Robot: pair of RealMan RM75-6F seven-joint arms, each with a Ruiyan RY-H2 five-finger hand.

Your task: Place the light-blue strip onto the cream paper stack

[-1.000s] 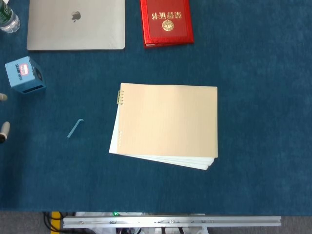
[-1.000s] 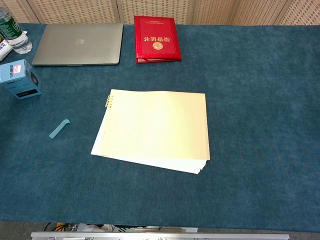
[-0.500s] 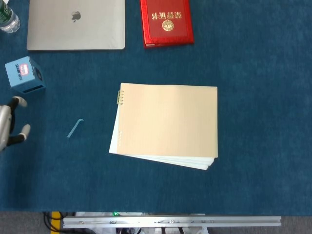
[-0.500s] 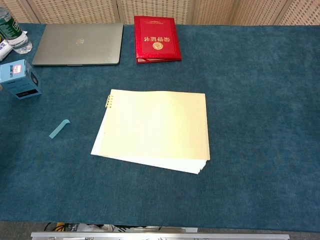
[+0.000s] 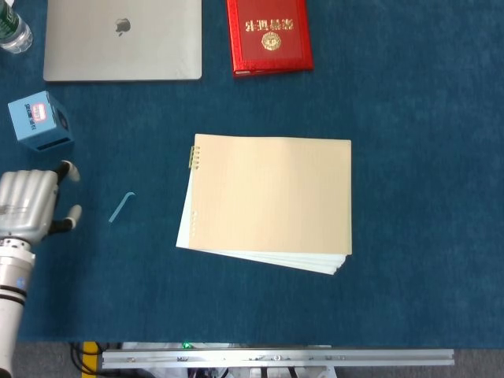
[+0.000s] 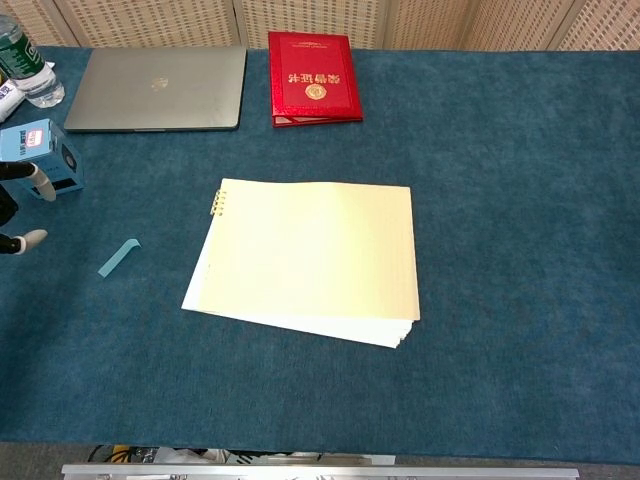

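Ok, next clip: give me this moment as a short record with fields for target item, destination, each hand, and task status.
target item: light-blue strip, standing on its long edge on the blue table cover, left of the stack
destination: cream paper stack, nothing on top of it
left hand: left hand open, empty, to the left of the strip, not touching it
right hand: not in view
nearby: blue box, laptop, red booklet, bottle at the far edge
task status: strip not yet picked up
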